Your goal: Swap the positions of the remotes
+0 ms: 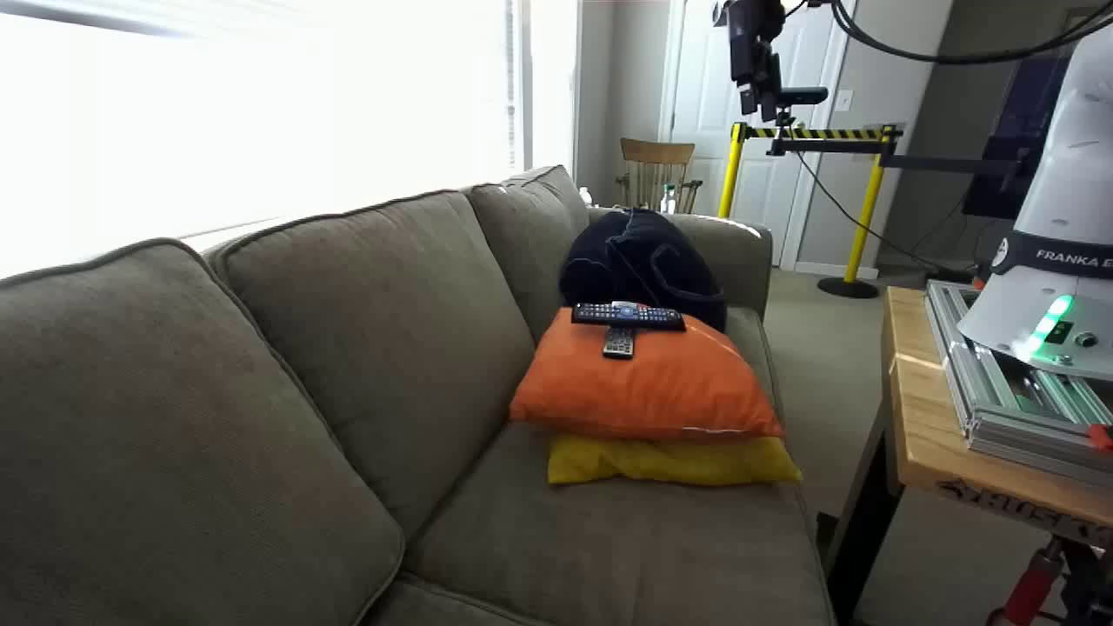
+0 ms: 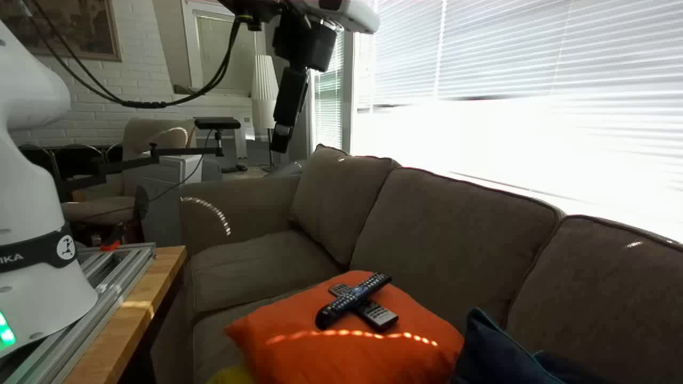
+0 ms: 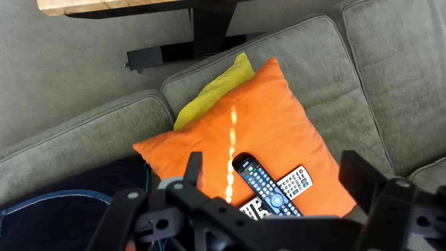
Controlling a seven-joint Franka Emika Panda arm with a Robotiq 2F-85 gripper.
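Left to right, the gripper (image 2: 281, 140) hung high, jaws wide apart, holding nothing; the black remote (image 2: 352, 301) lay crossed over the grey remote (image 2: 381, 316) on the orange cushion (image 2: 341, 354). The swap was judged wholly outstanding, though completion could not be excluded.

the top remote (image 3: 264, 186) is black, the lower remote (image 3: 295, 182) silver-grey

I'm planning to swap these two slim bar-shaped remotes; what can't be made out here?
Slim grey remote, middle, all views: under the slim black remote.
Black remote, lower end, wrist view: behind the black two-finger gripper.
Dark blue cloth bundle, lower part, in an exterior view: cut off by bottom edge.
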